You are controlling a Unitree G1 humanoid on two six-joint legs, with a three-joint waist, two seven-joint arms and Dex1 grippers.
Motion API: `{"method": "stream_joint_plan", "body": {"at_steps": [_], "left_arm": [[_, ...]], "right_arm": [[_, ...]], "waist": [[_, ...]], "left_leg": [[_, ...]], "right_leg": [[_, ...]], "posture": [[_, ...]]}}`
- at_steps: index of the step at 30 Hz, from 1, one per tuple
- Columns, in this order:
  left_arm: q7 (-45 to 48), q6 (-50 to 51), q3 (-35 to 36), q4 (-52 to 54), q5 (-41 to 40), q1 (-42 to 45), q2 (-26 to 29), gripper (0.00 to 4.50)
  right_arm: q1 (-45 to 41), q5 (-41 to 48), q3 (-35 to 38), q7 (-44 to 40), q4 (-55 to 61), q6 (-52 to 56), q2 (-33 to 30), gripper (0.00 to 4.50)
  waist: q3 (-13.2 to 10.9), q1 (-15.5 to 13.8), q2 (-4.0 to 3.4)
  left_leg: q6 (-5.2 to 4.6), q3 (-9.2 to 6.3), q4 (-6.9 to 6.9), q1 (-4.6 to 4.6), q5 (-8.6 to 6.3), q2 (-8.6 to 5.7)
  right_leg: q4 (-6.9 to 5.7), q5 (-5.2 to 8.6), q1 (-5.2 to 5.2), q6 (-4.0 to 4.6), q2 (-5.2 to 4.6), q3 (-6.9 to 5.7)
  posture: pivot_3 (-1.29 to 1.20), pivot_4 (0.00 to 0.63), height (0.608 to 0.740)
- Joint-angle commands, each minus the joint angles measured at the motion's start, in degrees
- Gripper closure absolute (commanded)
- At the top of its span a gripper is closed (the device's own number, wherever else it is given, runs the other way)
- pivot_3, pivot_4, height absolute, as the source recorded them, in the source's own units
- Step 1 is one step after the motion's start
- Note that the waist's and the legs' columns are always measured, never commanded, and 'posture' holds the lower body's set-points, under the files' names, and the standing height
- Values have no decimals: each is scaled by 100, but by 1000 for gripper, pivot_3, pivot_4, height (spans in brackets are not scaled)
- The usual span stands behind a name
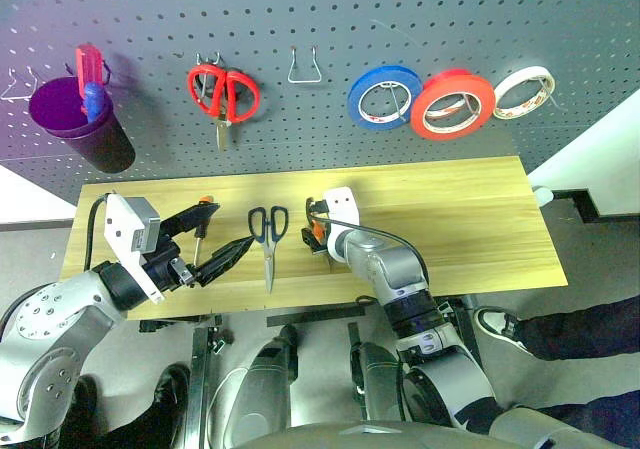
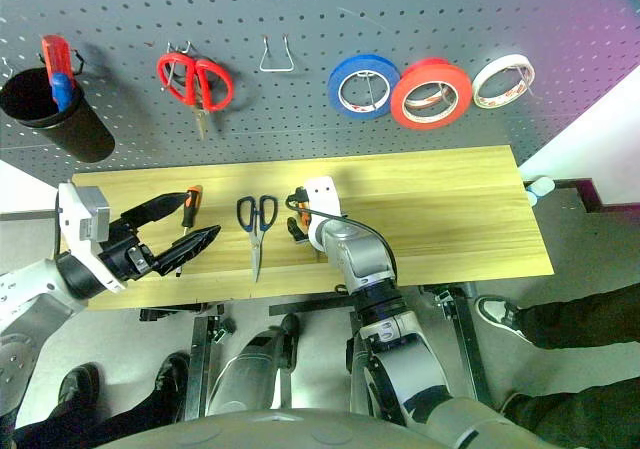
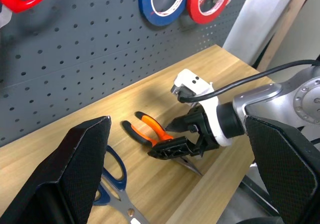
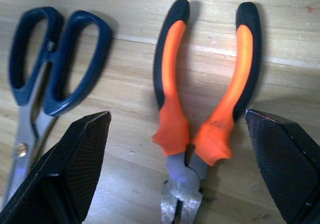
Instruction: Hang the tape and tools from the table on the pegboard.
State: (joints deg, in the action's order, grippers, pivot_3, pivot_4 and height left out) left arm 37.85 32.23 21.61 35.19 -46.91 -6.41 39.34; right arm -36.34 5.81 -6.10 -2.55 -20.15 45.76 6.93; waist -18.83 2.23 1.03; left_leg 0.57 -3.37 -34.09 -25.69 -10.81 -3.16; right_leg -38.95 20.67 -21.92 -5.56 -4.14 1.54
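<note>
The right gripper (image 4: 177, 149), wide open and empty, straddles the pliers (image 4: 202, 97); the scissors (image 4: 47, 69) at nine o'clock could get nudged.

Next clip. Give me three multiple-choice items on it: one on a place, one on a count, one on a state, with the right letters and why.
1. Where do the pliers lie?
A. on the table
B. on a pegboard hook
C. in the purple cup

2. How many tape rolls hang on the pegboard?
A. one
B. two
C. three

3. How does the right tool stand?
A. shut on the pliers
B. open over the pliers
C. shut on the scissors

Key: A, they rest on the wood; C, blue, red and whitish rolls; B, fingers apart on either side of the handles.
</note>
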Motion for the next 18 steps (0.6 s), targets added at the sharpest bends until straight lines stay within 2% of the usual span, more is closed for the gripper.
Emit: {"method": "stream_joint_plan", "body": {"at_steps": [1, 9, 10, 11, 16, 17, 18], "left_arm": [[-39, 5, 217, 271, -128, -72, 77, 0], [-88, 30, 206, 306, -158, -86, 81, 0], [-89, 31, 209, 309, -160, -92, 81, 0], [-101, 37, 216, 321, -172, -104, 80, 0], [-144, 71, 272, 413, -229, -212, 73, 0], [-151, 76, 281, 425, -233, -226, 70, 0], [-153, 84, 296, 433, -242, -234, 74, 0]], "right_arm": [[-122, -4, 60, 48, -31, -113, 144, 24], [-198, -79, 63, 109, -273, -259, 136, 24], [-185, -85, 47, 98, -280, -263, 140, 401], [-155, -91, 33, 93, -280, -240, 147, 563], [-82, -123, -7, 86, -241, -208, 161, 2246], [-85, -126, -6, 86, -234, -203, 154, 2451], [-79, -133, -19, 81, -216, -192, 146, 2473]], "waist": [[-15, -2, 2], [-58, 2, 6], [-60, 1, 6], [-61, 1, 6], [-81, 4, 6], [-81, 4, 6], [-81, 3, 6]], "left_leg": [[0, 0, 0, 0, 0, 0], [2, 0, 1, -10, 2, 0], [3, 1, 1, -12, 2, 0], [3, 1, 0, -14, 2, 0], [7, 1, 0, -32, 5, 0], [7, 1, 0, -33, 5, 0], [7, 1, 0, -33, 6, 0]], "right_leg": [[-1, 0, 0, 0, 0, 0], [-4, 0, -11, 0, 1, -1], [-4, 0, -12, 0, 1, -1], [-4, 0, -15, 0, 0, -1], [-12, 0, -35, 0, 1, -1], [-13, 0, -36, 0, 1, -2], [-13, 0, -36, 0, 1, -2]], "posture": [[135, 379, 740], [137, 389, 740], [138, 389, 740], [140, 392, 740], [147, 392, 740], [148, 393, 740], [149, 391, 740]]}}
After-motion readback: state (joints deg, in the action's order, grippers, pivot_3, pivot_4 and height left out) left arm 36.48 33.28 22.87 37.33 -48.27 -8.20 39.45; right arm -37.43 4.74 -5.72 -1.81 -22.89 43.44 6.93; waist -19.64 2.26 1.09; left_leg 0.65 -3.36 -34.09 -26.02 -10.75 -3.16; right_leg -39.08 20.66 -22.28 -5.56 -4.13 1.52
